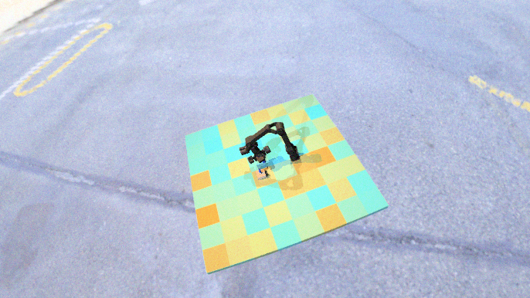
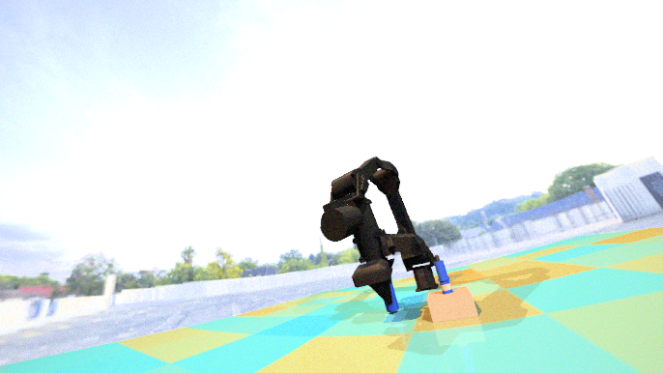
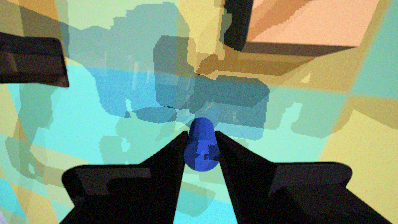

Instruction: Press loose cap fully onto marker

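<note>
The blue cap (image 2: 393, 301) (image 3: 202, 150) stands on or just above the table, slightly tilted in the exterior view. My gripper (image 2: 389, 296) (image 3: 201, 135) points down at it and is shut on the cap, with one finger against each side in the wrist view. The marker (image 2: 442, 272), blue with a pale band low down, stands uncapped and leaning slightly in that view, in the peach holder block (image 1: 263, 177) (image 2: 451, 305) (image 3: 320, 22). The block is beside the gripper, and the marker is outside the wrist view.
The table (image 1: 301, 208) has a patchwork of turquoise, yellow and orange squares. The arm's dark base (image 1: 294, 154) (image 2: 425, 279) stands close to the holder block, and a dark arm part (image 3: 30, 62) shows at the left of the wrist view. Shadows fall around the cap.
</note>
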Action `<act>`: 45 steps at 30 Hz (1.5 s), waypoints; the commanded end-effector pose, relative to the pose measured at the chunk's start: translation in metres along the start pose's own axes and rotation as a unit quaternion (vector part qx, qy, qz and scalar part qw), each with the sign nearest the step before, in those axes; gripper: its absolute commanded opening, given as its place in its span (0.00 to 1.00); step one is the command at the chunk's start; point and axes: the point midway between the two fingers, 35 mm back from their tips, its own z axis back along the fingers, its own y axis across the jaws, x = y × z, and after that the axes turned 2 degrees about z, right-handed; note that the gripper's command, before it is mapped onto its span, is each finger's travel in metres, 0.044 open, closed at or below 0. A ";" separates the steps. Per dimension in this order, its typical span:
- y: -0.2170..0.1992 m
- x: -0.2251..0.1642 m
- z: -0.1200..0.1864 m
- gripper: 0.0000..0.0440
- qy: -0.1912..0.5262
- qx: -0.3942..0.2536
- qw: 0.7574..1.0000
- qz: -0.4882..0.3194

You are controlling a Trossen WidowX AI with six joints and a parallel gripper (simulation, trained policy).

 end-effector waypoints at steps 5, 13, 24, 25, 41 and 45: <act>-0.011 -0.001 0.023 0.12 0.027 -0.045 0.998 0.024; -0.018 0.005 0.050 0.12 0.040 -0.080 0.995 0.043; -0.026 0.036 0.082 0.10 0.043 -0.106 0.991 0.066; -0.027 0.040 0.084 0.10 0.043 -0.107 0.991 0.067; -0.036 0.099 0.106 0.05 0.041 -0.109 0.988 0.101; -0.036 0.111 0.108 0.03 0.041 -0.106 0.988 0.108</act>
